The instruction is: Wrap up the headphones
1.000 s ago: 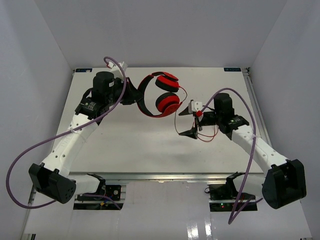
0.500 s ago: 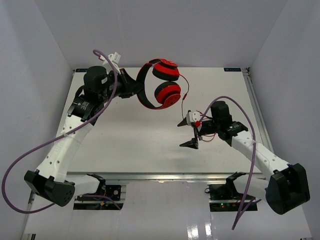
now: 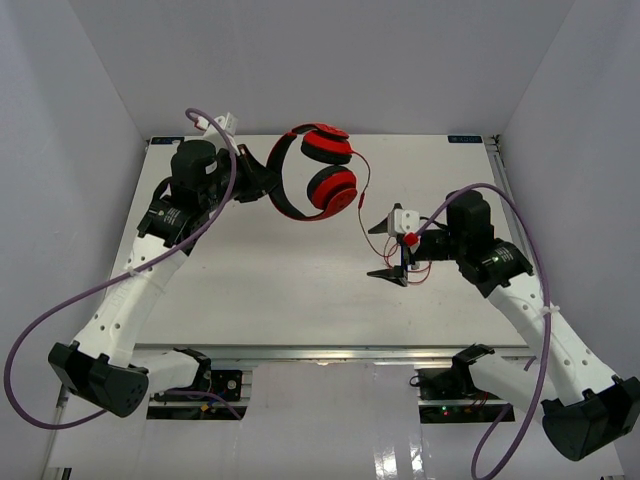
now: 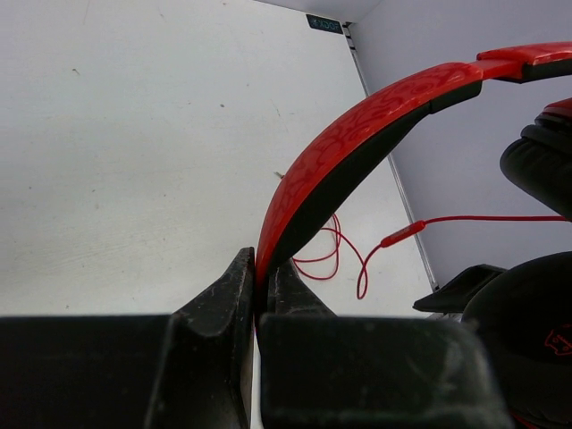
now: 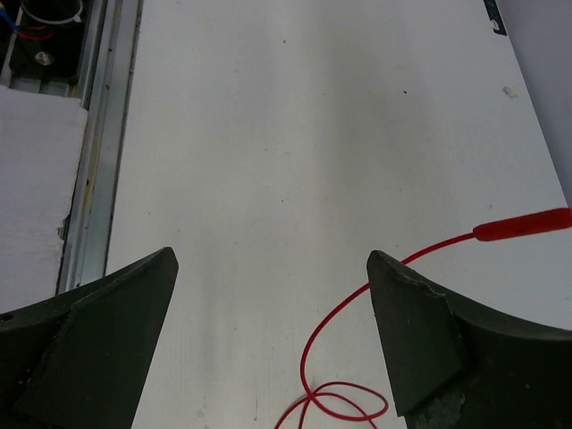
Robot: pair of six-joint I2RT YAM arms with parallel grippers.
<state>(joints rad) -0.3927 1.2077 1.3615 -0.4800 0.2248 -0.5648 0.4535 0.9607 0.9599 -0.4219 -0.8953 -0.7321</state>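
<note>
Left gripper (image 3: 268, 185) (image 4: 259, 268): clenched on the headband (image 4: 357, 125). The red outer face lies against one finger and the black lining against the other.
Headphones (image 3: 330, 188): held up off the desk over its far middle. The two red earcups sit one above the other in the top view, just to the right of the left gripper.
Cable (image 3: 362, 195) (image 5: 357, 295): thin and red. It drops from the earcups to the desk and lies in loose loops near the right gripper.
Right gripper (image 3: 385, 248) (image 5: 268, 268): released, jaws wide, nothing between them. The cable runs close by one finger; whether it touches, I cannot tell.
Desk (image 3: 280, 290) (image 5: 268, 134): white and matte, with a few small dark specks. There is a small dark label (image 3: 465, 140) at the far right corner.
Near edge: metal rail (image 5: 98, 134) along the desk's rim.
Room: plain pale grey walls (image 3: 320, 60) close in the back and both sides.
Robot cables (image 3: 60, 310): thick, purple, looping off each arm.
</note>
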